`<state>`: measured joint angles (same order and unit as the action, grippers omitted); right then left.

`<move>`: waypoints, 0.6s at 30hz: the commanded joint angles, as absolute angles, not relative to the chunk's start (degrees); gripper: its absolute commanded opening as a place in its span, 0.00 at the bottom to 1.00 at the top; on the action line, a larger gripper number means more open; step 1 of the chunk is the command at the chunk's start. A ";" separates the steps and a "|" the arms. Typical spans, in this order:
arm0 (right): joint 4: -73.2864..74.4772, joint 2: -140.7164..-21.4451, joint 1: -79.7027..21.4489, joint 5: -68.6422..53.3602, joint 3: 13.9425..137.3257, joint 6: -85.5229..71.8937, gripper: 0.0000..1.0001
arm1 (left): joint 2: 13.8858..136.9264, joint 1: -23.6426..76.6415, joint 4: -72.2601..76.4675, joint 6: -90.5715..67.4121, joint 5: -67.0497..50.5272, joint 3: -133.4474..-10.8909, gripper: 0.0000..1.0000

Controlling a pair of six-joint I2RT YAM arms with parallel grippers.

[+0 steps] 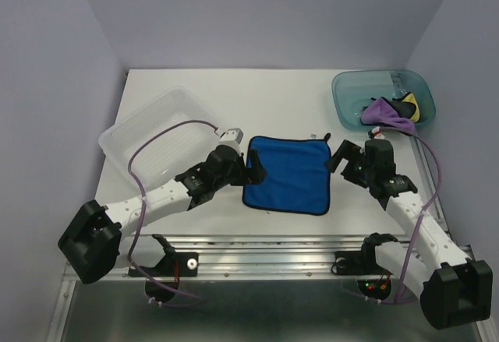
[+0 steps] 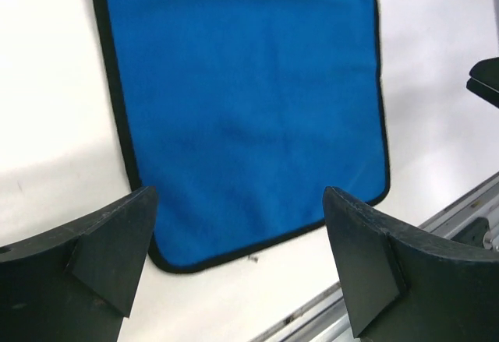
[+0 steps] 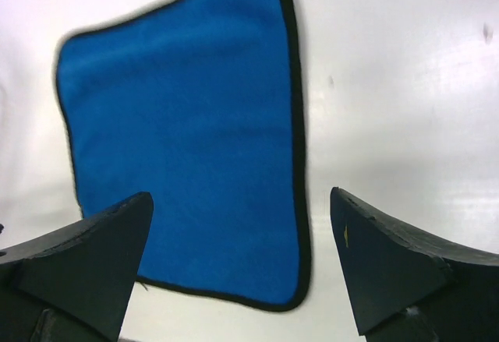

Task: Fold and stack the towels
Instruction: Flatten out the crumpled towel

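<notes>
A blue towel with black edging lies flat on the white table between the arms. It also shows in the left wrist view and in the right wrist view. My left gripper is open and empty at the towel's left edge; its view looks over the near left corner. My right gripper is open and empty at the towel's right edge, above a corner. A purple towel and a yellow towel with black showing lie crumpled in the teal tub.
A clear plastic tray stands at the left of the table, behind my left arm. The teal tub is at the back right corner. A metal rail runs along the table's near edge.
</notes>
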<state>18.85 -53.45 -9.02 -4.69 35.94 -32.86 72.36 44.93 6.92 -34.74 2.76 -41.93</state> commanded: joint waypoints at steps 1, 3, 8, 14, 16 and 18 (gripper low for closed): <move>25.74 -51.59 -10.28 -7.11 30.16 -34.37 1.00 | 69.26 46.84 4.57 -42.52 5.62 -33.77 0.99; 26.28 -51.85 -10.37 -7.47 28.66 -34.28 1.00 | 69.87 47.63 4.48 -43.85 5.27 -32.70 0.99; 25.93 -50.19 -10.28 -7.74 28.04 -34.45 1.00 | 74.17 48.87 3.78 -47.28 7.12 -32.17 0.99; 25.58 -52.73 -10.37 -6.86 28.39 -34.10 1.00 | 80.59 48.87 0.09 -50.09 10.18 -36.38 0.75; 25.31 -52.91 -10.37 -6.68 28.21 -34.01 1.00 | 82.09 48.87 -2.72 -50.80 10.98 -37.78 0.67; 25.22 -53.09 -10.37 -6.85 28.39 -33.75 1.00 | 82.88 48.87 -3.78 -50.98 11.60 -38.14 0.60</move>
<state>26.59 -53.06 -9.85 -7.14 28.38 -34.09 81.52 48.66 1.37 -48.99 8.25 -36.23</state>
